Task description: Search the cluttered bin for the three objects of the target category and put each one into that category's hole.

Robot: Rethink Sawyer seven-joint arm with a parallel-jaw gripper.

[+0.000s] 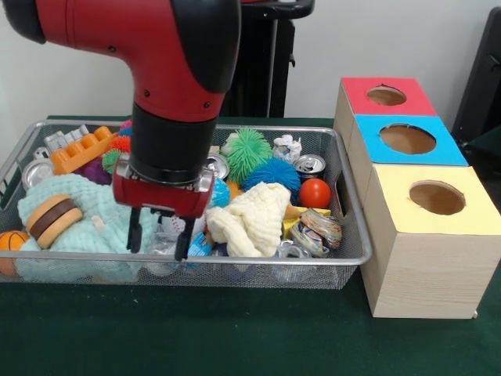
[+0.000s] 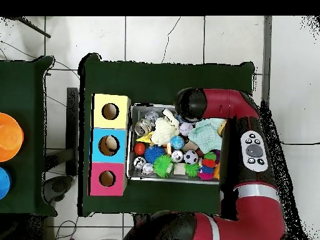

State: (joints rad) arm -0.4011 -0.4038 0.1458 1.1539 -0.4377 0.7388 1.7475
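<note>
My gripper (image 1: 159,237) hangs open over the front middle of the wire bin (image 1: 258,259), its two black fingers apart and dipping among the clutter, with nothing clearly held between them. Just right of it lies a cream cloth (image 1: 252,218); to its left a mint cloth (image 1: 86,227) carries a toy burger (image 1: 52,219). Beside the bin stand three boxes with round holes: red (image 1: 386,95), blue (image 1: 407,139) and yellow (image 1: 437,197). In the overhead view the arm's wrist (image 2: 190,103) hides the gripper above the bin (image 2: 130,164).
Deeper in the bin are a green spiky ball (image 1: 248,151), a blue spiky ball (image 1: 273,173), a red ball (image 1: 315,193), silver cans (image 1: 311,164), a crushed can (image 1: 317,230), an orange block (image 1: 82,149) and a small basketball (image 1: 9,243).
</note>
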